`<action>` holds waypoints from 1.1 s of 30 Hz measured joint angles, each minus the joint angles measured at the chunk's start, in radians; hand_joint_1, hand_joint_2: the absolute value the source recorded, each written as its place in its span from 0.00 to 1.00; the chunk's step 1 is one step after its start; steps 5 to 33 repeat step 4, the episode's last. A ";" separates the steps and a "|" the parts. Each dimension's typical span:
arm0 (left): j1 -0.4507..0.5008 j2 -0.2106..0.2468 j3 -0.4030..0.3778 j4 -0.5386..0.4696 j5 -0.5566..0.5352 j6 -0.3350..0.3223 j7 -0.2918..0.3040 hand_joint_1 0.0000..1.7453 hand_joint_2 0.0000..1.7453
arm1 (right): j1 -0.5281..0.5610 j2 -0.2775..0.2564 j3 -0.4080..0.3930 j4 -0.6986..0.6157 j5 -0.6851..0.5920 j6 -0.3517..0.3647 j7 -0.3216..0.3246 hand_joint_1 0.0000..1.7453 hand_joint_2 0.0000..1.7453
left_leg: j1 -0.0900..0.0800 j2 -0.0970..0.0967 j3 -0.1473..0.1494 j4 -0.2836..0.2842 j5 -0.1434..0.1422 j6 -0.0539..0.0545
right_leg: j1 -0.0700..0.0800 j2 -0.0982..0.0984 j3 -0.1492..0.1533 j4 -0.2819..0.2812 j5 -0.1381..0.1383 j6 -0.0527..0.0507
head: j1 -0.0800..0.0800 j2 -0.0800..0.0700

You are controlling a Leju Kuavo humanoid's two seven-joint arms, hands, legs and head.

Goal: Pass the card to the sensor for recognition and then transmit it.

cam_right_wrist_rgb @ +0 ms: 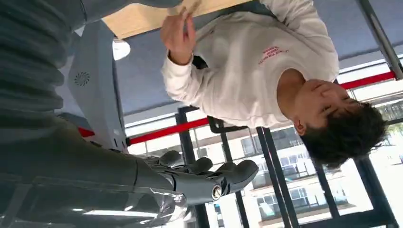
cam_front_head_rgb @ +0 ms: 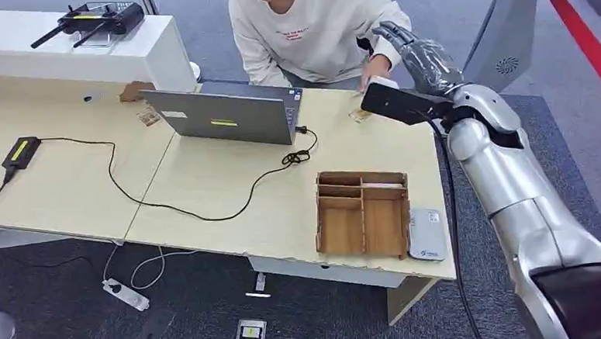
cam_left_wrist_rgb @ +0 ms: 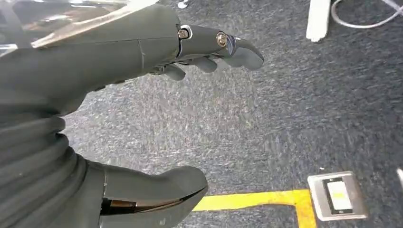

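My right hand [cam_front_head_rgb: 419,54] is raised over the table's far right corner, fingers stretched out with nothing in them; the right wrist view shows its fingers [cam_right_wrist_rgb: 209,173] bare. Just to its left, a seated person's hand [cam_front_head_rgb: 375,71] rests on a pale card [cam_front_head_rgb: 384,81] at the table edge; in the right wrist view that hand [cam_right_wrist_rgb: 177,33] pinches something thin. A small brownish card [cam_front_head_rgb: 360,114] lies on the table nearby. The white sensor [cam_front_head_rgb: 426,234] lies at the front right, beside a wooden box. My left hand [cam_left_wrist_rgb: 142,95] hangs over the carpet, fingers apart, holding nothing.
A grey laptop [cam_front_head_rgb: 228,115] stands open mid-table, its cable looping to a black device [cam_front_head_rgb: 21,149] at the left. The wooden divider box [cam_front_head_rgb: 362,213] sits near the front edge. Radios [cam_front_head_rgb: 92,21] lie on a white counter. A power strip [cam_front_head_rgb: 125,294] and floor socket [cam_left_wrist_rgb: 337,194] are below.
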 joint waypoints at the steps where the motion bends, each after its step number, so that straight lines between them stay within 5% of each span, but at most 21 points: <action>1: 0.004 0.011 -0.008 -0.013 0.011 0.000 0.031 0.00 1.00 | 0.000 0.000 0.001 0.002 -0.005 -0.009 -0.003 0.00 1.00 | 0.000 0.000 0.000 0.000 0.000 0.000 | 0.000 0.000 0.000 0.000 0.000 0.000 | 0.000 0.000; 4: 0.016 0.051 -0.035 -0.071 0.043 0.001 0.087 0.00 1.00 | -0.008 0.000 0.002 0.003 -0.049 -0.074 -0.032 0.00 1.00 | 0.000 0.000 0.000 0.000 0.000 0.000 | 0.000 0.000 -0.001 0.000 0.000 0.000 | 0.000 0.000; 33: 0.016 0.051 -0.035 -0.071 0.043 0.001 0.087 0.00 1.00 | -0.008 0.000 0.002 0.003 -0.049 -0.074 -0.032 0.00 1.00 | 0.000 0.000 0.000 0.000 0.000 0.000 | 0.000 0.000 -0.001 0.000 0.000 0.000 | 0.000 0.000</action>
